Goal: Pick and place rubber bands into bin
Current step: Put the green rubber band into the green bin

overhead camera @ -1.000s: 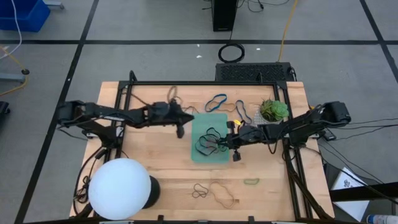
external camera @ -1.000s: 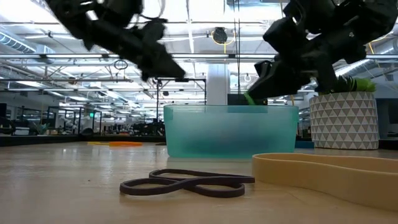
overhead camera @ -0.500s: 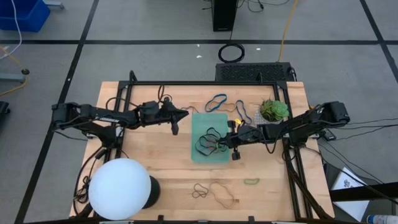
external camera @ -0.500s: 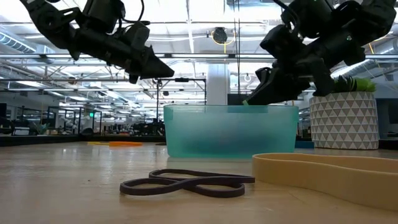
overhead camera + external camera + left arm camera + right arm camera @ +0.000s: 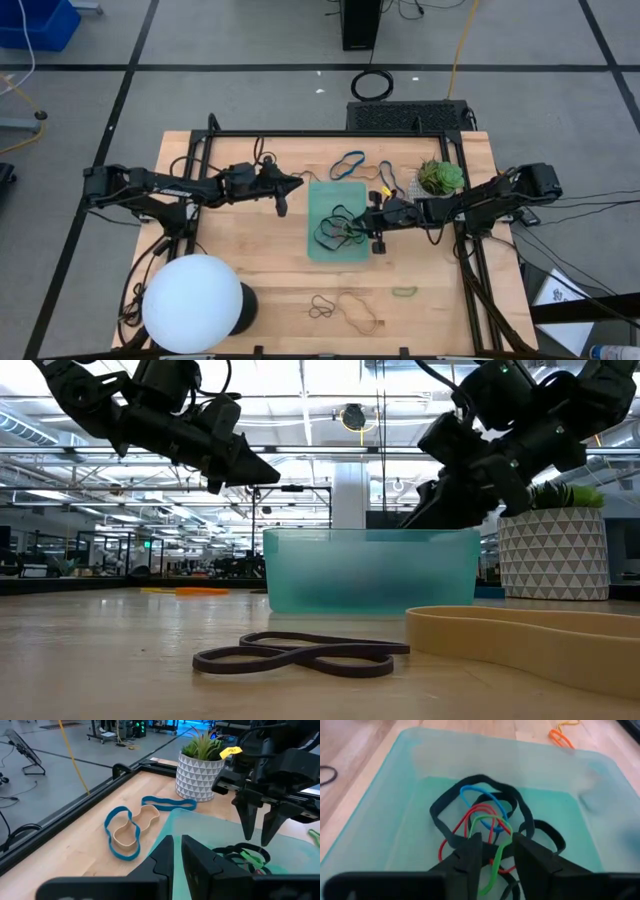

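Observation:
The teal bin (image 5: pixel 322 200) stands mid-table with black, blue, red and green rubber bands (image 5: pixel 480 815) heaped in it. My right gripper (image 5: pixel 497 852) hangs open just above that heap, over the bin's right part (image 5: pixel 362 225). A green band (image 5: pixel 492 835) lies under and between its fingertips; in the left wrist view the fingers (image 5: pixel 248 827) stand just above it. My left gripper (image 5: pixel 177 845) hovers left of the bin (image 5: pixel 295 187), pointing at it, its fingers shut to a slit with nothing between them.
Blue and tan bands (image 5: pixel 125 827) lie on the wood beyond the bin, an orange one (image 5: pixel 561 737) further off. Black, tan and green bands (image 5: pixel 345 308) lie near the front edge. A potted plant (image 5: pixel 440 178) stands at the far right, a white globe (image 5: pixel 195 303) at the near left.
My right gripper has opened over the bin after rolling a little; the green band that hung from it has dropped onto the heap. My left gripper has drawn back from the bin toward the table's left edge, then stayed still.

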Robot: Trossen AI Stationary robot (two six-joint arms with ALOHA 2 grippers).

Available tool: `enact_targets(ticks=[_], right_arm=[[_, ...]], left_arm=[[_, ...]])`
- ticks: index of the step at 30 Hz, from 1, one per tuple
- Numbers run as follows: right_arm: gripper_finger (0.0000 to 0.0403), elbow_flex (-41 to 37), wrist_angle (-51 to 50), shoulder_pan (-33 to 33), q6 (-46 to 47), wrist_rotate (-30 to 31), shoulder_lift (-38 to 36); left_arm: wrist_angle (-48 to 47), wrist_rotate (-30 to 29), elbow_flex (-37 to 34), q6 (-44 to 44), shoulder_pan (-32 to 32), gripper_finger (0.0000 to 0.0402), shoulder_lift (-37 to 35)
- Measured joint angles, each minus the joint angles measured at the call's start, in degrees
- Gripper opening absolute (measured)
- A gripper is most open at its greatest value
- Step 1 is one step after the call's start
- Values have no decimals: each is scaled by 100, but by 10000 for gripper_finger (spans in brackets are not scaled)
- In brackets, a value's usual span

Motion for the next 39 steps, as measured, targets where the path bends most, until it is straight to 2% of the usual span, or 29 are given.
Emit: enact_targets(ticks=[8,19,23,27,34,39], right_arm=[[148,-4,-202,287,-54,-41,-288],[145,-6,-1918,1230,31,-48,-1278],[145,-4,-2036,1545,495,-48,-1556],[144,-2,-2134,1816,538,-48,-1782],[148,0,-2826,2694,-479,-35,-1820],[144,0,-3016,3160,-187,353,-1690]], left_arm=[[-2,0,0,-2,-2,42,0],[-38,47,0,-7,-67,42,2],[-12,48,0,-7,-76,42,2],[-9,48,2,-7,-76,42,2],[-5,48,2,-7,-76,42,4],[10,48,4,-5,-76,42,4]])
